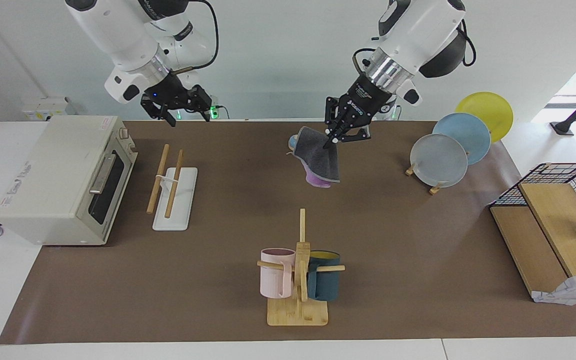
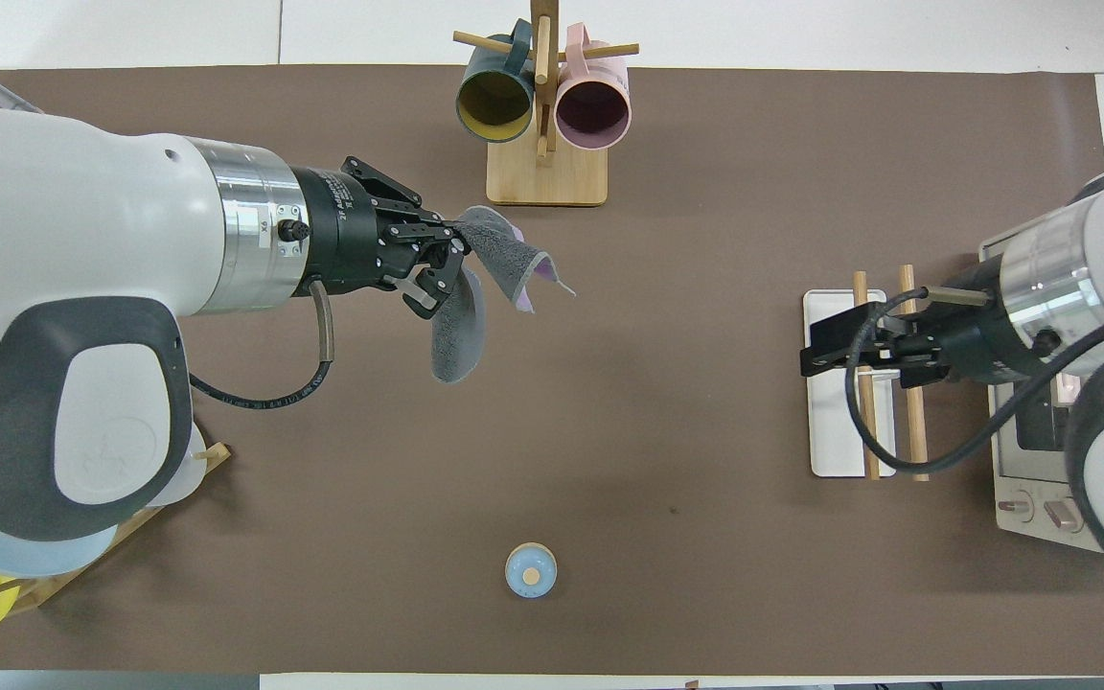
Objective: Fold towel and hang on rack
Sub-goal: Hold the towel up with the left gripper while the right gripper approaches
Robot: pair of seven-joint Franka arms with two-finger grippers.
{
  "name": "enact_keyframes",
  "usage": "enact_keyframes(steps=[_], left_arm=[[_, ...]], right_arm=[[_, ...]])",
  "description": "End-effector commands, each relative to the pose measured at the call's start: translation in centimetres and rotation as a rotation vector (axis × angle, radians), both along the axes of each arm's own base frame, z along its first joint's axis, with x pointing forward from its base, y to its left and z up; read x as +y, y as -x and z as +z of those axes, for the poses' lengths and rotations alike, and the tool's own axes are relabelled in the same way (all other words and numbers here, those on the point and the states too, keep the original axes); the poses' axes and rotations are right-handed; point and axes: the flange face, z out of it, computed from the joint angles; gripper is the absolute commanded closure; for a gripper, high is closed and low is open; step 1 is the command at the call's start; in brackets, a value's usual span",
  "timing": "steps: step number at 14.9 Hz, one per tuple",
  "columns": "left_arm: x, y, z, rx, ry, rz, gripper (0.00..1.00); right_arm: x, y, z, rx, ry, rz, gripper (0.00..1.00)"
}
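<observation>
My left gripper (image 1: 332, 139) is shut on the top edge of the towel (image 1: 319, 159) and holds it in the air over the middle of the brown mat. The towel hangs crumpled, dark grey outward with purple at its lower end. In the overhead view the left gripper (image 2: 448, 265) and the towel (image 2: 461, 331) are between the mug stand and the robots. The rack (image 1: 167, 181), two wooden rods over a white base (image 1: 184, 202), stands toward the right arm's end. My right gripper (image 1: 190, 116) is open and empty, raised over the rack (image 2: 864, 422); it also shows in the overhead view (image 2: 809, 351).
A toaster oven (image 1: 63, 175) stands beside the rack. A bamboo mug stand (image 1: 298, 280) with two mugs is farthest from the robots. A plate stand with plates (image 1: 440, 160) and a wire basket with boards (image 1: 553, 210) are toward the left arm's end. A small blue knobbed object (image 2: 531, 570) lies near the robots.
</observation>
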Motion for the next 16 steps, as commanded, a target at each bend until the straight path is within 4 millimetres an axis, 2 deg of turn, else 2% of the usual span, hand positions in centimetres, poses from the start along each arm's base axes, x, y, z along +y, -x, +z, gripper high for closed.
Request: enact_keyframes(steps=[1, 4, 8, 9, 11, 13, 15, 16], left_arm=[[-0.3, 1.1, 0.0, 0.011, 0.025, 0.048, 1.00], [-0.7, 1.3, -0.2, 0.020, 0.032, 0.068, 1.00], [-0.6, 1.3, -0.2, 0.045, 0.046, 0.124, 1.00], [-0.6, 1.2, -0.2, 0.045, 0.047, 0.128, 1.00], [-0.7, 1.3, -0.2, 0.046, 0.047, 0.128, 1.00], [-0.6, 1.4, -0.4, 0.052, 0.046, 0.134, 1.00], [-0.5, 1.4, -0.5, 0.056, 0.045, 0.139, 1.00], [-0.6, 1.4, -0.5, 0.056, 0.045, 0.137, 1.00]], right_arm=[[4.4, 1.4, 0.0, 0.080, -0.119, -0.268, 0.00], [7.2, 1.5, -0.6, 0.188, -0.217, -0.494, 0.00], [7.7, -0.4, -1.5, 0.406, -0.428, -0.893, 0.00], [7.6, -0.9, -1.4, 0.429, -0.476, -0.952, 0.00], [7.8, -2.5, -2.9, 0.506, -0.539, -1.050, 0.00], [10.3, -3.4, -4.3, 0.574, -0.599, -1.186, 0.00], [13.0, -3.5, -5.1, 0.564, -0.618, -1.221, 0.00], [13.7, -3.4, -5.5, 0.574, -0.627, -1.233, 0.00]])
